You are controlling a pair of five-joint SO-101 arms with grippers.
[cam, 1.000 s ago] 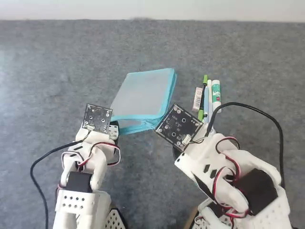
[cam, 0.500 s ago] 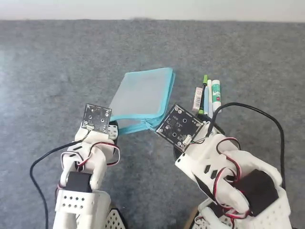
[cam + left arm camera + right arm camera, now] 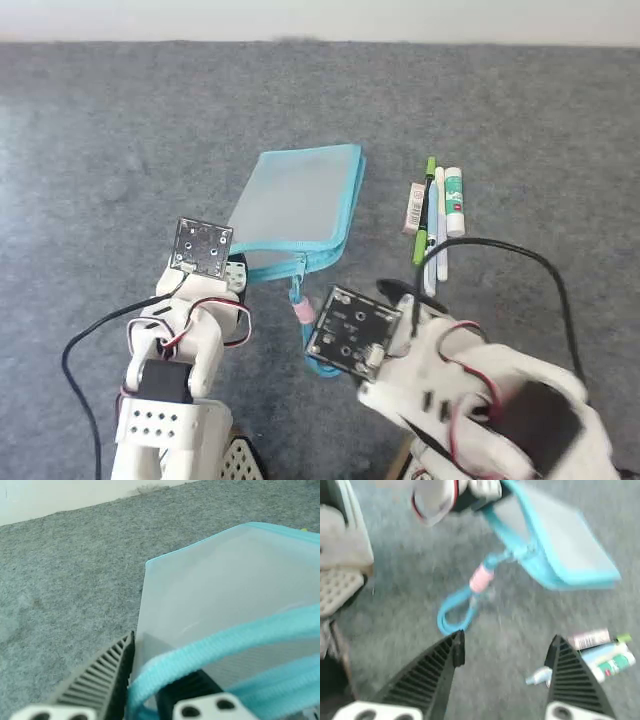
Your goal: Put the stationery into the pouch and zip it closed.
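Note:
The translucent pouch (image 3: 300,200) with teal trim lies flat mid-table. My left gripper (image 3: 145,680) is shut on the teal zipper edge at its near left corner, and the upper band there (image 3: 215,645) is lifted off the lower one. From the near right corner trails a teal strap loop (image 3: 318,362) with a pink bead (image 3: 303,311). My right gripper (image 3: 506,644) hangs open above the mat, the strap loop (image 3: 454,615) just beyond its fingertips and nothing between them. The stationery (image 3: 436,212), pens, a glue stick and an eraser, lies right of the pouch.
Grey mat (image 3: 120,130) covers the table, with free room behind and left of the pouch. A black cable (image 3: 540,262) arcs over the right arm. The left arm's base (image 3: 340,555) sits close beside the strap in the right wrist view.
The right arm has drawn back from the pouch's near right corner toward the table's front. The strap with its pink bead now lies in sight. The left arm has stayed put.

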